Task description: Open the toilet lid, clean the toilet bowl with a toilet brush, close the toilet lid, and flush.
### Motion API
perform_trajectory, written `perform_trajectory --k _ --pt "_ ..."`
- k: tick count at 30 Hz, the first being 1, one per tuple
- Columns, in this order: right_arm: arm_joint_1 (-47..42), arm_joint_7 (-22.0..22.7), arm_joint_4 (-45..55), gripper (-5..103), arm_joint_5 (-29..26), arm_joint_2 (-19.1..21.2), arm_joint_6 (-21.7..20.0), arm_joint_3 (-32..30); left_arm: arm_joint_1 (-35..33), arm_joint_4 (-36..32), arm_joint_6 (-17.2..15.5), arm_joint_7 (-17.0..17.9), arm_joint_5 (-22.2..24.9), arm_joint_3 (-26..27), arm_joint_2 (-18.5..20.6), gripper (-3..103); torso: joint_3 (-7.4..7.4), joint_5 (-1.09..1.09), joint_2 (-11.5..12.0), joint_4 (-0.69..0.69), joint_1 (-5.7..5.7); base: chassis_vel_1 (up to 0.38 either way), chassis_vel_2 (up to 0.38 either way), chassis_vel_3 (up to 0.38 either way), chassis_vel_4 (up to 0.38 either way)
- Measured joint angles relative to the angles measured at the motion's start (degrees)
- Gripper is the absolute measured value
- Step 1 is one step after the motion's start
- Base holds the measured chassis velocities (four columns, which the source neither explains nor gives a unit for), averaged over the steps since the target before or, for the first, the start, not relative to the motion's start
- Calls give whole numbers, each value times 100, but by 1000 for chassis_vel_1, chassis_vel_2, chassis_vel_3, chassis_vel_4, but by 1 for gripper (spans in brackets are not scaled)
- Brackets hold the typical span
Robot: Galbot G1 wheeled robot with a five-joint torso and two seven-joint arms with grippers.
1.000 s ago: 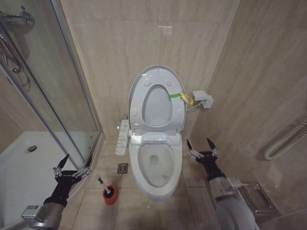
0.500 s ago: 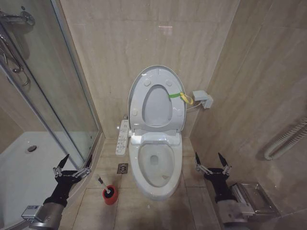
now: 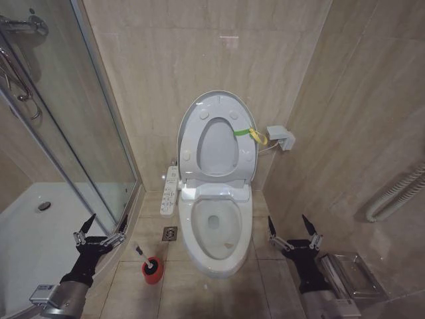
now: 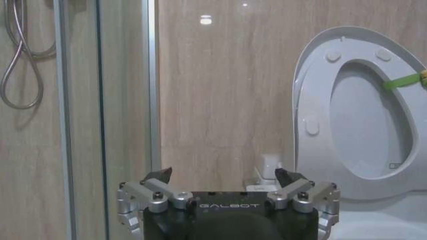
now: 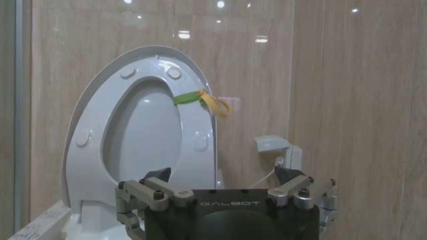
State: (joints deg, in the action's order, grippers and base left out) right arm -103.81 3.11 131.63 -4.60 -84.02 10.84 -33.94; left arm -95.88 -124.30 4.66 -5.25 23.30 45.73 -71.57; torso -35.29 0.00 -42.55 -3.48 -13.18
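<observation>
The toilet lid (image 3: pixel 219 96) stands raised against the back wall, with the ring seat (image 3: pixel 188 149) and its green-yellow tag up against it. Below them the toilet bowl (image 3: pixel 199 256) lies uncovered. The toilet brush (image 3: pixel 141 253) stands in its red holder (image 3: pixel 153 272) on the floor left of the bowl. My left gripper (image 3: pixel 103 226) hangs open and holds nothing, left of the brush. My right gripper (image 3: pixel 292 229) is open with nothing in it, just right of the bowl. The left wrist view shows the left gripper (image 4: pixel 221 176) and the lid (image 4: pixel 367 125). The right wrist view shows the right gripper (image 5: pixel 223 175) facing the lid (image 5: pixel 143 135).
A glass shower door (image 3: pixel 73 133) and white shower tray (image 3: pixel 40 229) close off the left. A floor drain (image 3: pixel 170 233) and the side control panel (image 3: pixel 170 189) lie left of the bowl. A wall box (image 3: pixel 282 137) and a metal holder (image 3: pixel 355 276) are on the right.
My right gripper has drawn back to the right, away from the bowl's rim. The left arm, brush and lid have not moved.
</observation>
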Motion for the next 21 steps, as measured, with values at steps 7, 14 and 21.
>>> perform_trajectory --k 7,14,21 --pt "-203 117 394 100 -1 84 -53 12 -1 0 0 0 0 0 0 100 0 0 0 1 0 0 0 0 0" --pt "-393 73 548 100 34 170 -7 -60 -1 0 0 0 0 0 0 100 0 0 0 0 0 0 0 0 0" --pt "-458 79 559 100 -55 16 0 18 -1 0 0 0 0 0 0 100 0 0 0 0 0 0 0 0 0"
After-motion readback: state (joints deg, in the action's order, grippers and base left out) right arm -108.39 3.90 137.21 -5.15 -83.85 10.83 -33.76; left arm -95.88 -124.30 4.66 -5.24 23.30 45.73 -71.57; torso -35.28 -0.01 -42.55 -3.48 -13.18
